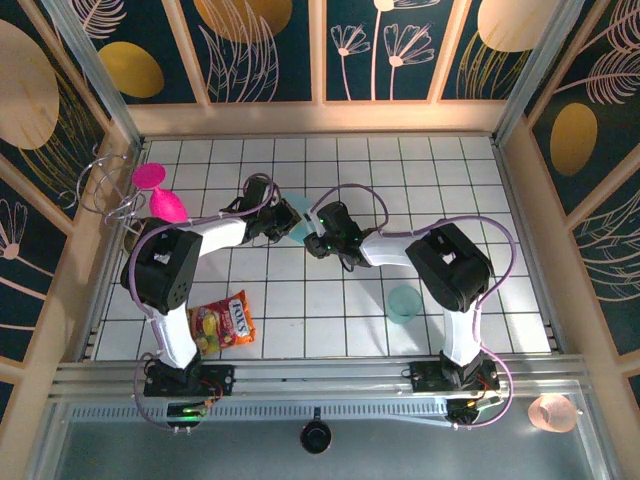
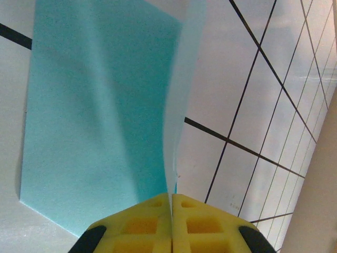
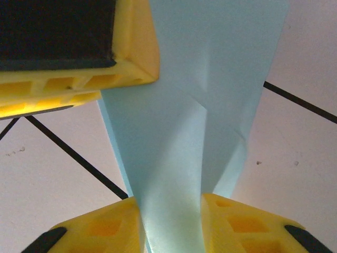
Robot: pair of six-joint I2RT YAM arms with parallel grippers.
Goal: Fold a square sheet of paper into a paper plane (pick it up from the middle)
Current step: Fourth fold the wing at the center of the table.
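1. Nearest my bases: a candy bag point(image 1: 222, 322) lies by the left arm and a teal cup point(image 1: 404, 303) stands by the right arm. Both are well apart from the work.
2. Mid-table point(image 1: 420, 180), my two wrists meet tip to tip.
3. My left gripper point(image 2: 171, 200) has its yellow jaws pressed together on one edge of the sheet of paper point(image 2: 100, 121).
4. My right gripper point(image 3: 171, 226) has its jaws a narrow way apart, with a band of the paper filling the gap. I cannot tell whether they clamp it.
5. The paper is creased. One flap lies flat on the tiles and the other rises into my left jaws.
6. Its long axis runs away from both sets of fingertips, widening from my right jaws outward.
7. Far left edge: a pink object point(image 1: 160, 197).
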